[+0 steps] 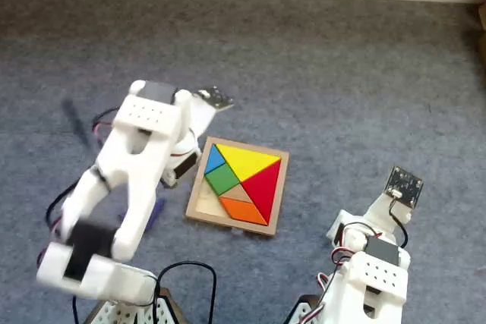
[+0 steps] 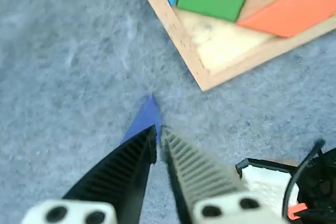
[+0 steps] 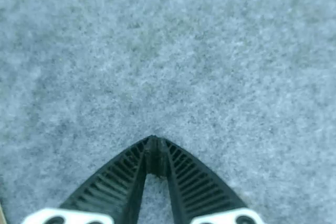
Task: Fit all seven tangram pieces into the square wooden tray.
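Soft even light, fairly bright, grey carpet (image 1: 342,73) evenly lit, faint shadow edging the wooden tray (image 1: 282,187)

The tabletop (image 1: 342,58) lies open along its far and right edges. The left arm (image 1: 129,180) stands between the wooden tray (image 1: 279,196) and the left edge; the right arm (image 1: 376,271) occupies the near edge.

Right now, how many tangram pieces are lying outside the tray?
1: a dark blue piece on the carpet just off the tray corner, at the left gripper tips. Others could be hidden under the left arm.
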